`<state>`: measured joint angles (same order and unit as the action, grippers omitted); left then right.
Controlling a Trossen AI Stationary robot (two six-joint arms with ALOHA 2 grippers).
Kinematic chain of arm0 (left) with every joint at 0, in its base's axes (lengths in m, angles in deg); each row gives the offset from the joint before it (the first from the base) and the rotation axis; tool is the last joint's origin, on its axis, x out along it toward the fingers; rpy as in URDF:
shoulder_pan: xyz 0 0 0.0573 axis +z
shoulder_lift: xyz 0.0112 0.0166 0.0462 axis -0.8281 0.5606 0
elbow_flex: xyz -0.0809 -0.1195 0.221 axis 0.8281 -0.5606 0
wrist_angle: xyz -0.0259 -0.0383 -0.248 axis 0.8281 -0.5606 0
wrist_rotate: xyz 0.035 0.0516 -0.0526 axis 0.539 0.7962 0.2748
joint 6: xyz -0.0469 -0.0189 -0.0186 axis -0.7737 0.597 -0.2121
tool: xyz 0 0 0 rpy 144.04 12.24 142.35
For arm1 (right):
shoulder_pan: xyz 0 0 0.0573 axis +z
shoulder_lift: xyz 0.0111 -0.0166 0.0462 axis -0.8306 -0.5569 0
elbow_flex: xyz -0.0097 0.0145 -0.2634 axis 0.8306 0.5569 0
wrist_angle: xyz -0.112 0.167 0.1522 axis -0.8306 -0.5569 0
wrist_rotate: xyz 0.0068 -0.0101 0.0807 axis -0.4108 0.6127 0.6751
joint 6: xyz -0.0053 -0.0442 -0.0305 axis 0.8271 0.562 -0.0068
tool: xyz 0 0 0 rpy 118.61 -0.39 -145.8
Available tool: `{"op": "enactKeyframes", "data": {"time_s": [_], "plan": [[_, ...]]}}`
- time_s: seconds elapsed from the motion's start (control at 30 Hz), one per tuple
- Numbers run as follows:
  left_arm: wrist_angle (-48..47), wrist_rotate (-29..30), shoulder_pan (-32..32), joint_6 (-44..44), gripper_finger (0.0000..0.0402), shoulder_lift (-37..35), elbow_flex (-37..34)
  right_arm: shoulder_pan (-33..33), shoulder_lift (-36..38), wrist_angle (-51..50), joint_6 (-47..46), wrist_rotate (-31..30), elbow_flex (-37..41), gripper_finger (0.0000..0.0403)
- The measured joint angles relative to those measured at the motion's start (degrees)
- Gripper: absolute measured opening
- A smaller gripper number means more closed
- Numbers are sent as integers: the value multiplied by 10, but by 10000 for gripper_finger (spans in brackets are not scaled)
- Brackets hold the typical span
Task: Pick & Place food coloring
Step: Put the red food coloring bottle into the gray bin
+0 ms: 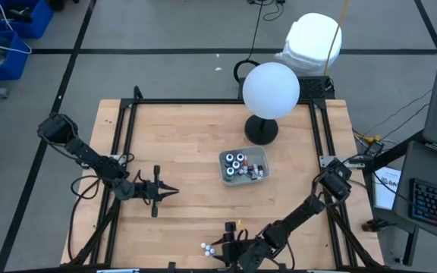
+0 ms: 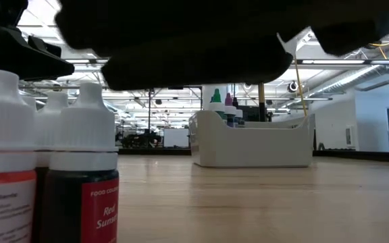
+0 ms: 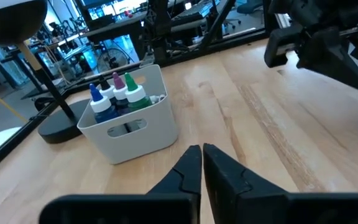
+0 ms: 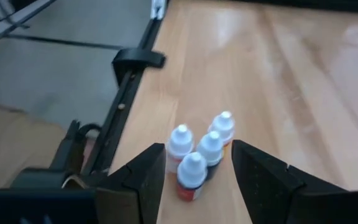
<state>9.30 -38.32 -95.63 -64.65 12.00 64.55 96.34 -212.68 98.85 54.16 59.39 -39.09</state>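
Observation:
Several little food coloring bottles (image 4: 194, 163) with white caps stand upright in a tight cluster on the wooden table near its front edge (image 1: 208, 248). In the low view they loom at the left (image 2: 80, 169); one label is red. My right gripper (image 4: 199, 152) is open, with one finger on either side of the cluster; I see no touch. More bottles stand in the pale grey tray (image 1: 243, 165) at mid-table, with blue, purple and green caps (image 3: 115, 93). My left gripper (image 3: 202, 165) is shut, holds nothing, and hovers at the table's left (image 1: 165, 191).
A lamp with a white globe (image 1: 271, 89) on a round black base (image 1: 261, 130) stands just behind the tray. A black frame (image 1: 127, 129) runs along the table's edges. Bare wood lies between the tray and the front cluster.

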Motion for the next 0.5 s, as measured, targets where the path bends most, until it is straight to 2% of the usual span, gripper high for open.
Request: {"op": "enactKeyframes", "data": {"time_s": [0.13, 0.3, 0.5], "plan": [[0, 0, 0, -1, 11, 0, 0, -8, 0, -1, 0, 44, 0, 173], [0, 0, 0, 0, 4, 0, 0, -22, 0, -10, 5, 63, 0, 173], [0, 0, 0, -4, 32, 0, 0, -36, 0, -24, -22, 98, 0, 173]]}}
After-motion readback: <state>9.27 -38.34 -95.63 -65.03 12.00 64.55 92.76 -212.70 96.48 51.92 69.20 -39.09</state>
